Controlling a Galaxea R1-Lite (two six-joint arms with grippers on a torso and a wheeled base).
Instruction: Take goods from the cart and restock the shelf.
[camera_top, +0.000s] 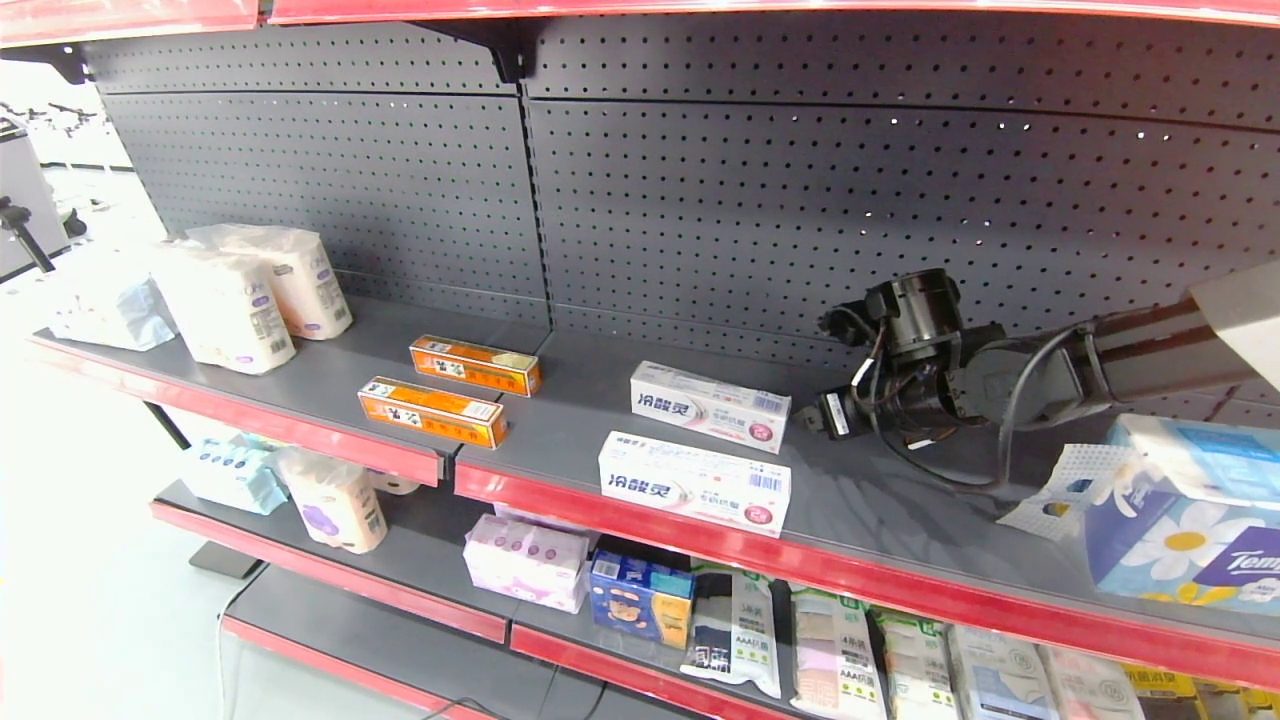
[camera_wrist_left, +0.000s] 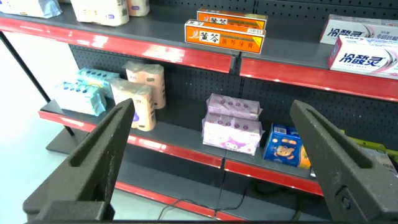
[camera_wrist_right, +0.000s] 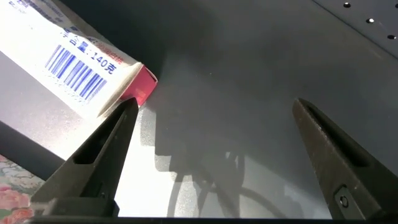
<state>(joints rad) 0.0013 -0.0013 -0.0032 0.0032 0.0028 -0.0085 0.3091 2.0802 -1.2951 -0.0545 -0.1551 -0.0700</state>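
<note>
Two white toothpaste boxes lie on the grey shelf (camera_top: 880, 500), one at the back (camera_top: 710, 405) and one at the front edge (camera_top: 695, 482). My right gripper (camera_top: 812, 418) hovers low over the shelf just right of the rear box, open and empty. In the right wrist view the gripper (camera_wrist_right: 211, 162) straddles bare shelf, and the pink end of the rear toothpaste box (camera_wrist_right: 134, 87) sits by one finger (camera_wrist_right: 99, 162). My left gripper (camera_wrist_left: 211, 162) hangs open and empty in front of the lower shelves. Two orange boxes (camera_top: 475, 365) (camera_top: 432, 411) lie further left.
Tissue packs (camera_top: 225, 305) stand at the shelf's left end and a blue flowered tissue pack (camera_top: 1190, 520) at its right. The pegboard wall (camera_top: 700, 200) closes the back. Lower shelves hold pink tissue packs (camera_wrist_left: 233, 124), a blue box (camera_wrist_left: 283, 146) and paper rolls (camera_wrist_left: 140, 99).
</note>
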